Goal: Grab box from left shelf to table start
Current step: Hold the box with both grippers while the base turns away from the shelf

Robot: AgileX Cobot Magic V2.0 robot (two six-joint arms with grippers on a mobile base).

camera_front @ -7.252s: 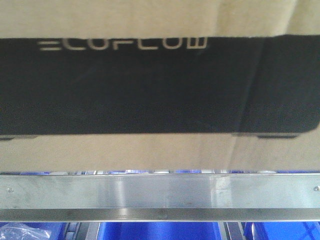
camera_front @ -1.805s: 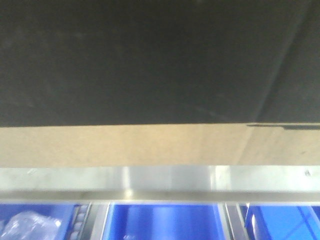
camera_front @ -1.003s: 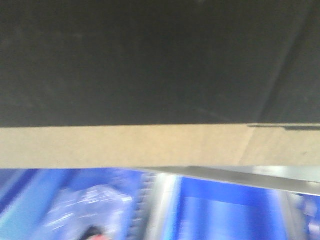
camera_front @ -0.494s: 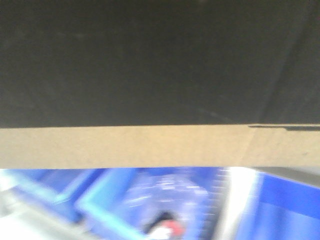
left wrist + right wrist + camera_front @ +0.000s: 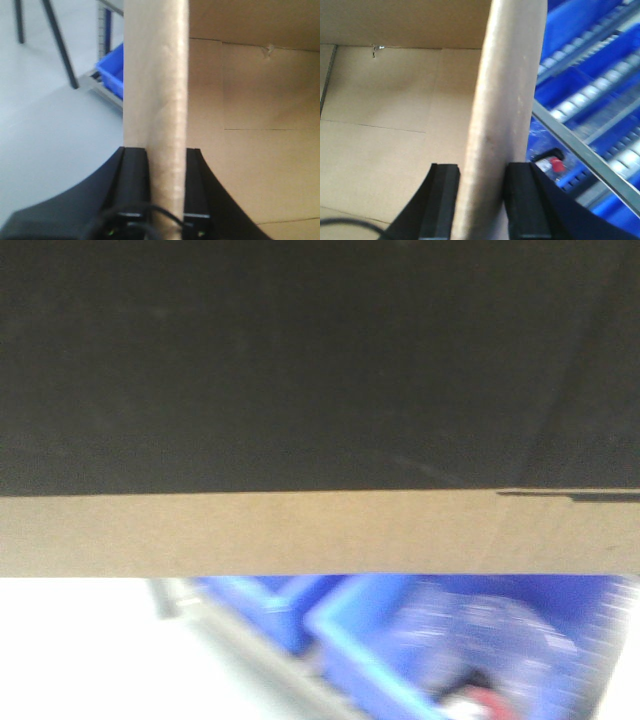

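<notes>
Our left gripper (image 5: pixel 165 156) is clamped on the carton (image 5: pixel 240 100) at its left wall, and our right gripper (image 5: pixel 482 172) pinches the right wall. The carton is held between them, with blue bins (image 5: pixel 350 630) showing beneath its lower edge.

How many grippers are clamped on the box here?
2: the left gripper pinches one upright cardboard wall of the box; the right gripper pinches another wall. Neither is hidden.

Box (image 5: pixel 300 532): brown cardboard, black panel filling my front view, level; side walls pinched in my left hand (image 5: pixel 166 155) and right hand (image 5: pixel 482 171).
Right shelf (image 5: pixel 580 151): blue bins, rollers, blurred behind the box.
</notes>
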